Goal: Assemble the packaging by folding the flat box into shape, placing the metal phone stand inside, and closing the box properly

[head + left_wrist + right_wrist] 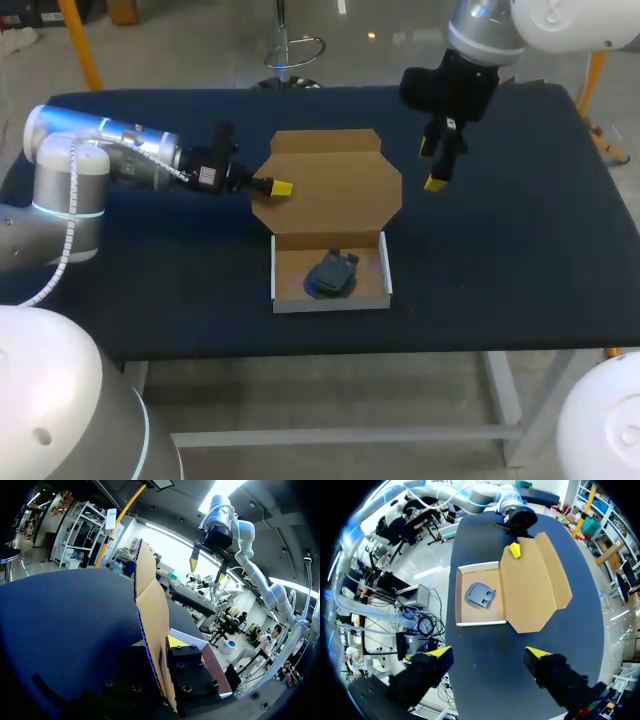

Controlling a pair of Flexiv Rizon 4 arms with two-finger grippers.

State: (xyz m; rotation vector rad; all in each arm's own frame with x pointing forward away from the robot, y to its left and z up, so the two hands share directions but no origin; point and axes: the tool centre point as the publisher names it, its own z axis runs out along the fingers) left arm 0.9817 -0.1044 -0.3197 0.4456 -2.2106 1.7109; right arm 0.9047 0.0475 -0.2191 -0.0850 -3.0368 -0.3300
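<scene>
Starting at the near edge: there's one box (330,303), its tray part sitting open-topped on the dark tabletop (500,250), walls folded up. The single metal phone stand (332,273) is lying flat inside it, roughly in the middle. So I'd say folding and loading are done and only the closing is left.

Behind the tray, the lid (330,195) is raised, nearly upright, with a tuck flap at the top end. The box's long axis runs side to side, and the hinge runs side to side along the tray's back wall, so the lid has to swing over toward the near side.

The left gripper (280,188) comes in sideways at the lid's left edge. From the wrist view its fingers look like they're pinching the cardboard, one in front and one behind. That arm is clearly the closer one for the fold.

The right gripper (433,165) hangs above the tabletop just off the lid's right edge, fingers spread, touching nothing. Two grippers, one lid, one stand.
</scene>
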